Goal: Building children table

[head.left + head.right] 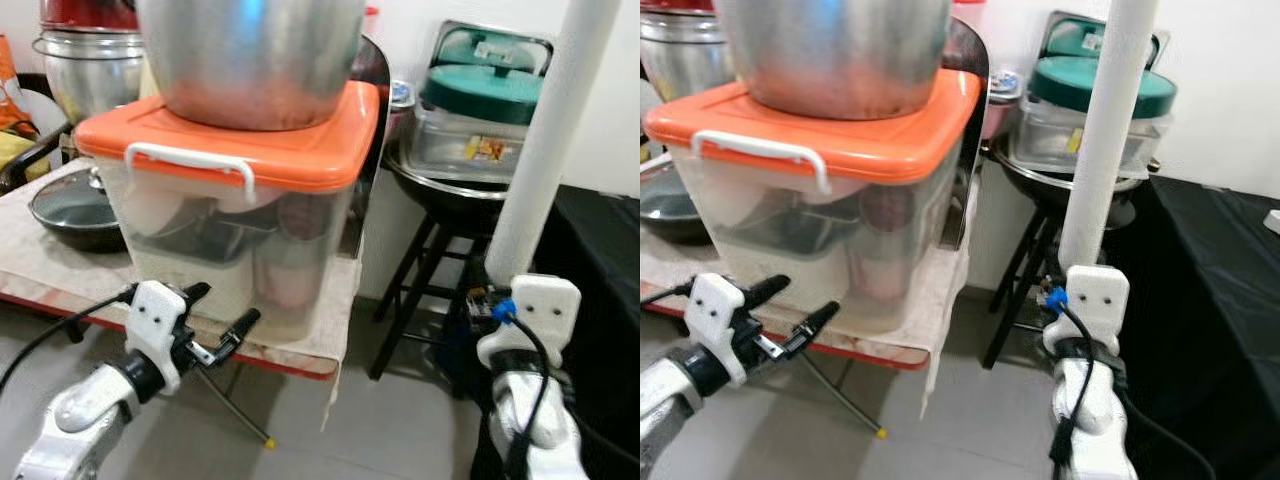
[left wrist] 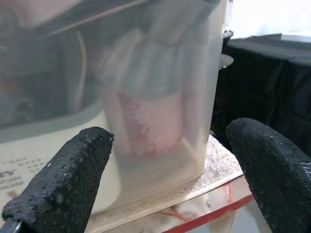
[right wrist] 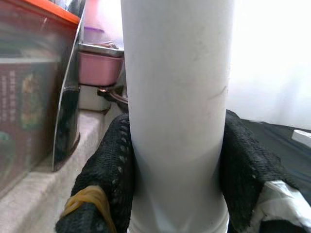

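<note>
Right wrist view: the right tool (image 3: 177,194) is clamped around a white table leg (image 3: 177,97), held upright beside the bench (image 1: 40,270). The left tool (image 1: 222,322) hovers empty, fingers spread, before an orange-lidded storage box (image 1: 240,190). Likely carrying the leg; next, find its tabletop.

Left arm (image 1: 75,410) raised from lower left, wrist bent forward, left gripper (image 1: 222,318) level with its two black fingers (image 2: 63,179) spread wide apart, holding nothing. Right arm (image 1: 530,420) upright at lower right, wrist pointing up, right gripper (image 3: 177,160) with both black fingers (image 3: 109,165) pressed against opposite sides of a white tube (image 1: 548,140), clamped round it.
</note>
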Tool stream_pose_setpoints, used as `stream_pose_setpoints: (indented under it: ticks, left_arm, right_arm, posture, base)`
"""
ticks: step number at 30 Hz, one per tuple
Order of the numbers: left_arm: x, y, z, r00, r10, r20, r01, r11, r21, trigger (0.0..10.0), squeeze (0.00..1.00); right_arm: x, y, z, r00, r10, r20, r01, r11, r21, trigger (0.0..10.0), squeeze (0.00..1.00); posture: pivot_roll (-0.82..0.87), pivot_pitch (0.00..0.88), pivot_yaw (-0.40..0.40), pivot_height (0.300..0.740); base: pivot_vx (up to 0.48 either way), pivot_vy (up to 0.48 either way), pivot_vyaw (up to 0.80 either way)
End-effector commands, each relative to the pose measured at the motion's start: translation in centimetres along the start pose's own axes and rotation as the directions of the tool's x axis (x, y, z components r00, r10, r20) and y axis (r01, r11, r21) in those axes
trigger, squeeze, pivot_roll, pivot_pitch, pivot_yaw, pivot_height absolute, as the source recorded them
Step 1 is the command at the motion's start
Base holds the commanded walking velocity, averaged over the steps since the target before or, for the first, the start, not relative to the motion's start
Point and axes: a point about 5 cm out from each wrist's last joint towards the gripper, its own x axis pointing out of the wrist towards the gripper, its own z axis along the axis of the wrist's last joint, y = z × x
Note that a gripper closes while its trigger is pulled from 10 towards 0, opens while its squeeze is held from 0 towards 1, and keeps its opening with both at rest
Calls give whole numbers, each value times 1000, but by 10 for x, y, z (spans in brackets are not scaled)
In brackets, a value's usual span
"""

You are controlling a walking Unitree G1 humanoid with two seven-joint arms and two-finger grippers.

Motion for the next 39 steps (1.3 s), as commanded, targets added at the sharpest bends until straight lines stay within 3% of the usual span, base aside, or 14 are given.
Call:
stream_pose_setpoints:
  ticks: [1, 39]
  left_arm:
    - [-2, -1, -3, 1000, -3, -13, 3, 1000, -21, 10000, 0]
    - [9, -6, 3, 999, -26, 24, 26, 999, -27, 10000, 0]
  right_arm:
    - [-1, 3, 9, 999, 18, 40, -19, 1000, 1, 0, 0]
    - [2, 11, 9, 998, 34, 48, -34, 999, 6, 0, 0]
  posture:
    - [28, 0, -83, 740]
    - [41, 0, -82, 740]
  base:
    - [0, -480, 0]
    - [0, -480, 0]
